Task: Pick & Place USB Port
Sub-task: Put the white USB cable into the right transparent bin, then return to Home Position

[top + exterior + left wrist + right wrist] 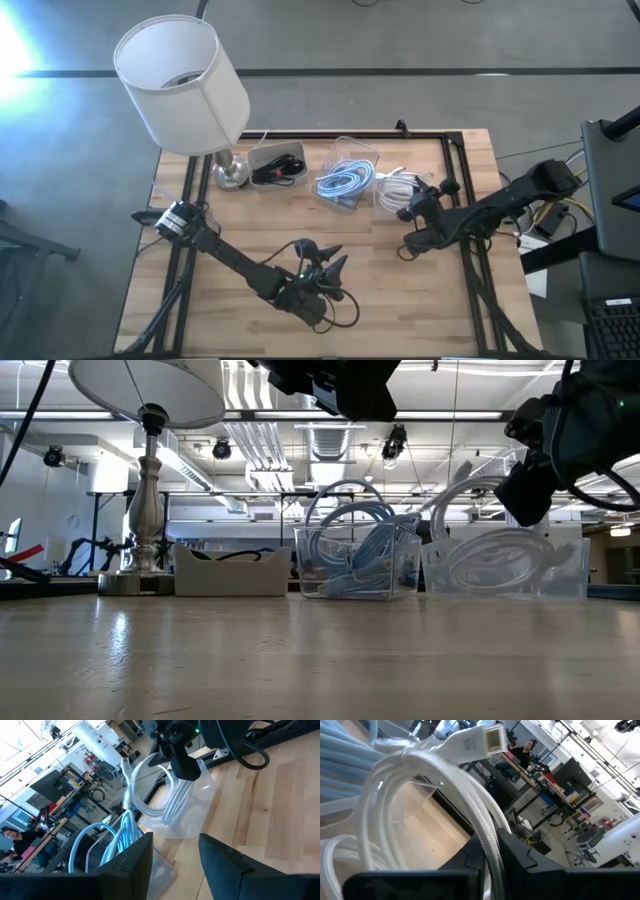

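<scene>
White braided cable point(470, 815); light-blue cable point(342, 181); white lampshade point(182, 84).

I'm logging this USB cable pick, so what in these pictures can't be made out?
- Right claw: barely open at the white cable, but the cable's far end is cut off by the right wrist view's edge.
- Contents of the opaque tray: low view, hidden by its wall.
- Blue cable plugs: high view, too small.
- Left claw: open, its base is cut off by the left wrist view's bottom edge.
</scene>
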Robot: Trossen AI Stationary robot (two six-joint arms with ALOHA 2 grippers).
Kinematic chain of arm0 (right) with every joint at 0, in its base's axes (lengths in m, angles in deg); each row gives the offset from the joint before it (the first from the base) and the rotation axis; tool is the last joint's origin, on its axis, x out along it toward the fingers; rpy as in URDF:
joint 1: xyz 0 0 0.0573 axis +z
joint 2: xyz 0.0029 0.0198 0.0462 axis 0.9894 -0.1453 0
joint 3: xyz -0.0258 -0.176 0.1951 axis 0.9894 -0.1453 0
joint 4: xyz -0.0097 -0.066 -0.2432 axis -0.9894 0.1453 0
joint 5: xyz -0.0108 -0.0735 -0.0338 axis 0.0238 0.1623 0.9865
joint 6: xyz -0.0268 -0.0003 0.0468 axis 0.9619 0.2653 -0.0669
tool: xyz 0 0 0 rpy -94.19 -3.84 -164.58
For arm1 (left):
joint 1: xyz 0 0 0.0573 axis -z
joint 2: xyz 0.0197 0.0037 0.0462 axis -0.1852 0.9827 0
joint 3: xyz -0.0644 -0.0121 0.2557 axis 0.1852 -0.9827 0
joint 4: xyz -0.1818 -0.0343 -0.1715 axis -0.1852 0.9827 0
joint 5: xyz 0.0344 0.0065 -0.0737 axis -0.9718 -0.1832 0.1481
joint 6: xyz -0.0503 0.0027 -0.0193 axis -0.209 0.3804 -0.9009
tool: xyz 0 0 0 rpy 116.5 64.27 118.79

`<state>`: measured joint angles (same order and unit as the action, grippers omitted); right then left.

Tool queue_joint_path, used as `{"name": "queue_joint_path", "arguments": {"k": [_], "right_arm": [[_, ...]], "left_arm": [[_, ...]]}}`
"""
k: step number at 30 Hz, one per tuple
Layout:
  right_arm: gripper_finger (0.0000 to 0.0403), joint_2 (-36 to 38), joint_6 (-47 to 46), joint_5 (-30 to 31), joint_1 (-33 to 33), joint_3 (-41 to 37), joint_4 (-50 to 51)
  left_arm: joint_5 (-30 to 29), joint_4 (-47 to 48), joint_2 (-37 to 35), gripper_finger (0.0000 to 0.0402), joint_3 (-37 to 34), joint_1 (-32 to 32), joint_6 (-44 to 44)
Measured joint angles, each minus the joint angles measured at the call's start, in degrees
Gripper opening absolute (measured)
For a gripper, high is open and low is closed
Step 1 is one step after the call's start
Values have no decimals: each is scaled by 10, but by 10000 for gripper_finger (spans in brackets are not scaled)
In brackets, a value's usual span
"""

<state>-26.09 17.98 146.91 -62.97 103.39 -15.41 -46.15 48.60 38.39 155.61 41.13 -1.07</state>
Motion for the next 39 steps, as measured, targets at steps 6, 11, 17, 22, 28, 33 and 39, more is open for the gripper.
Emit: {"name": "queue_joint_path", "arguments": {"k": [6,11,17,22,28,33,39], "right_arm": [[75,-28,-2,0,0,-9,-15],[105,-39,-2,-1,0,2,-15],[138,-34,39,-29,0,33,-15],[166,-26,63,-47,0,60,-13],[192,-25,122,-96,1,114,-13],[196,-25,169,-151,1,161,-13],[189,-25,177,-174,4,208,-12]], "left_arm": [[6,0,0,163,0,0,0],[7,0,0,163,0,0,0],[7,0,0,163,0,0,1],[7,0,0,163,0,0,1],[7,0,0,163,0,-1,1],[7,1,0,163,0,-1,1],[6,1,0,163,0,-1,1]]}}
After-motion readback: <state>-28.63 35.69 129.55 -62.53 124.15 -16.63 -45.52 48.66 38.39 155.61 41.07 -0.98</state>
